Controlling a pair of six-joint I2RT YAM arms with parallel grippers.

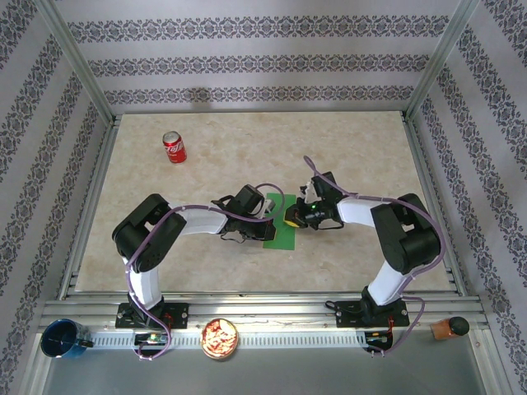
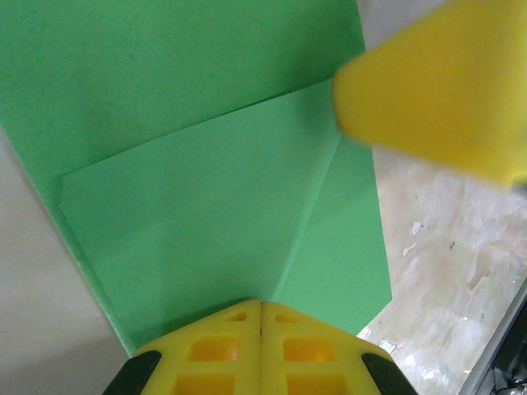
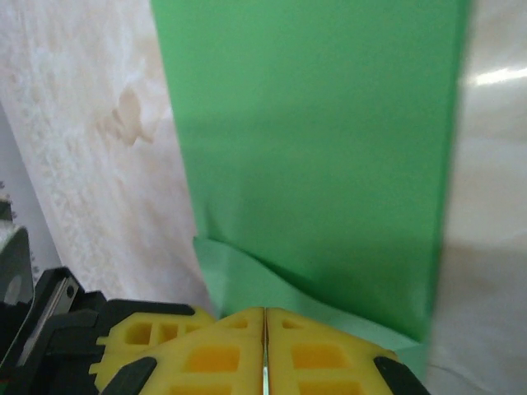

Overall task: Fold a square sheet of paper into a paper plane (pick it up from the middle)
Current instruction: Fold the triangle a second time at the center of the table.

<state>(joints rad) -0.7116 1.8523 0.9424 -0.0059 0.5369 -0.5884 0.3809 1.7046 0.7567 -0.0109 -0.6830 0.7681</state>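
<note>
Where the folded bright green paper sheet [image 1: 278, 234] lies on the beige table [image 1: 189, 263], your left gripper [image 2: 262, 317] and right gripper [image 3: 264, 322] meet it, the left one closed, the right one slightly open.

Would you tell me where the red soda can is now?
In the top view the red soda can stands upright at the far left of the table, beyond the left arm, apart from the green paper.

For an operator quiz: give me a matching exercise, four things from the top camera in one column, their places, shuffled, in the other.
1 red soda can
2 green paper
3 blue cup
4 bowl of snacks

A middle of the table
B far left of the table
C left end of the near ledge
D near ledge, left of centre

Pairs: 1-B, 2-A, 3-C, 4-D
</note>
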